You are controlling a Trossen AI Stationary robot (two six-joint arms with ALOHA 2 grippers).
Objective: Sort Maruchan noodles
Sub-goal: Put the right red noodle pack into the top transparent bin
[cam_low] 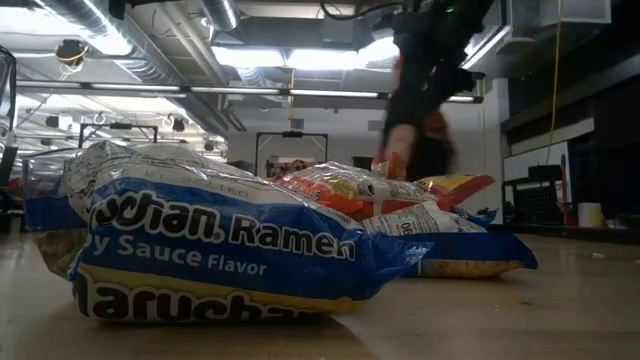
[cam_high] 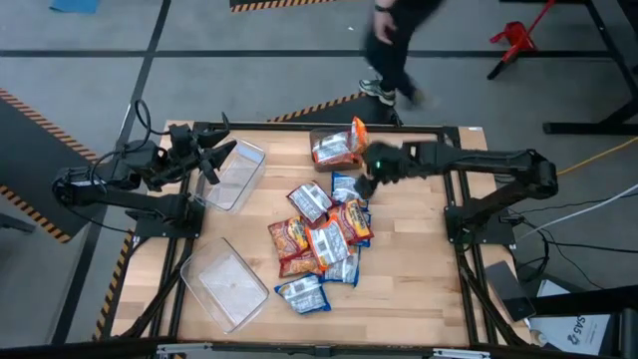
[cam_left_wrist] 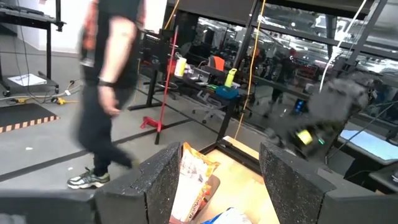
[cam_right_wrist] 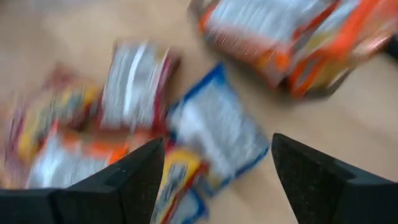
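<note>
While the right gripper (cam_high: 365, 185) hangs with fingers spread and empty over the far edge of the noodle packets (cam_high: 317, 239), probably lining up a pick, the left gripper (cam_high: 207, 160) waits open above the far-left bin (cam_high: 235, 176). Packets lie heaped mid-table, crinkly blue, orange and red, some overlapping. A few orange ones already fill the far bin (cam_high: 337, 148), so sorting looks under way.

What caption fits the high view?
Right tool open above the noodles; left tool open over a bin.
</note>
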